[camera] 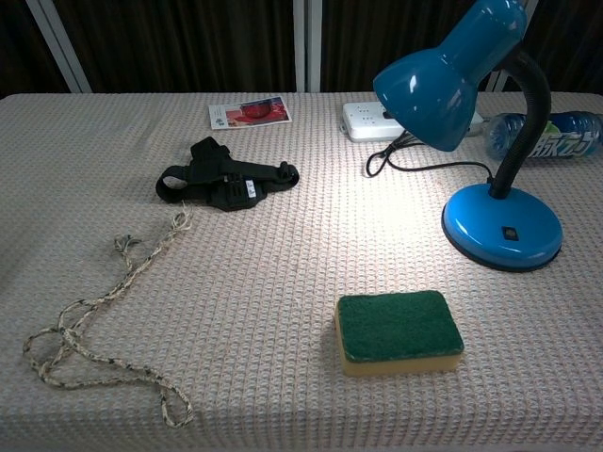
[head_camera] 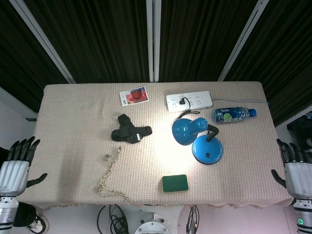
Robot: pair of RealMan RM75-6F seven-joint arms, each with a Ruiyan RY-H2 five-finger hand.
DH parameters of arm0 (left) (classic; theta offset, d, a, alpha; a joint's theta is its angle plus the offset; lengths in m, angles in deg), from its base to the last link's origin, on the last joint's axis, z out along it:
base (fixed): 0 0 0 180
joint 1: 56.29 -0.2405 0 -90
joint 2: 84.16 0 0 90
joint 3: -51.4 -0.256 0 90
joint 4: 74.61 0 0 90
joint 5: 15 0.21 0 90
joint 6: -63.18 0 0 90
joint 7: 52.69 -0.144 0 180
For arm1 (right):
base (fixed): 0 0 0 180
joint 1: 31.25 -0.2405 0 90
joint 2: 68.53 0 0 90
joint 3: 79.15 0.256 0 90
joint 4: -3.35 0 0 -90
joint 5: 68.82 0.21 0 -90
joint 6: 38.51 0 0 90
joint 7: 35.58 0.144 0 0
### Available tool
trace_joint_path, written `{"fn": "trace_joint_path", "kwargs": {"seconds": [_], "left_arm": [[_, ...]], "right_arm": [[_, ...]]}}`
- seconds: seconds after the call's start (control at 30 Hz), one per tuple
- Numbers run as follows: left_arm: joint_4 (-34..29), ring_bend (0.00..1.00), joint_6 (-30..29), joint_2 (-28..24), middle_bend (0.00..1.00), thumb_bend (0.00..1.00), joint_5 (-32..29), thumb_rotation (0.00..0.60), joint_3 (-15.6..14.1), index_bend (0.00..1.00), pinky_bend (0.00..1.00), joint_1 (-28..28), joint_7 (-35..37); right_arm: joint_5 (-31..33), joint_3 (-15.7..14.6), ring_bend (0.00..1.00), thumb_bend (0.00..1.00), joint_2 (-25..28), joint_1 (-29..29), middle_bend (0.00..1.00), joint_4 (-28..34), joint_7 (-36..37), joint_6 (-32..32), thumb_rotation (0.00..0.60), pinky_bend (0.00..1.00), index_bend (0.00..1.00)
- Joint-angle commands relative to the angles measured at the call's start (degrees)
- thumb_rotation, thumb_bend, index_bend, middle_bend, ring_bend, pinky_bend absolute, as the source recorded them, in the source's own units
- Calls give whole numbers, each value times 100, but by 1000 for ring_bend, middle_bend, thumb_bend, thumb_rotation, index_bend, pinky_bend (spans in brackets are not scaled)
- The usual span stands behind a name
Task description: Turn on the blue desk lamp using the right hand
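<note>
left hand empty, fingers apart | right hand empty, fingers apart

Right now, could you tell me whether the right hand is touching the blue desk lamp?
Apart. The head view shows the right hand off the table's right edge, with bare cloth between it and the blue desk lamp.

White Chinese characters mark the bottle label.

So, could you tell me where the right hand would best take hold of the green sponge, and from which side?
Probably across the short sides of the sponge, coming down from above. It lies flat, green face up, with its yellow sides exposed and free cloth all round. The right hand waits off the table's right edge, fingers apart.
</note>
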Motion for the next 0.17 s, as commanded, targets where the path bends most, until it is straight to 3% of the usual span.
{"fn": "trace_joint_path", "kwargs": {"seconds": [0.03,0.17], "left_arm": [[33,0,-10,-14,0,53,11,600,-9,0,0,-13,39],[68,0,9,-29,0,52,27,600,5,0,0,7,99]], "right_arm": [[316,221,0,0,28,310,0,-371,670,274,600,0,0],[412,311,0,0,-3,462,0,-658,1064,352,600,0,0]]}}
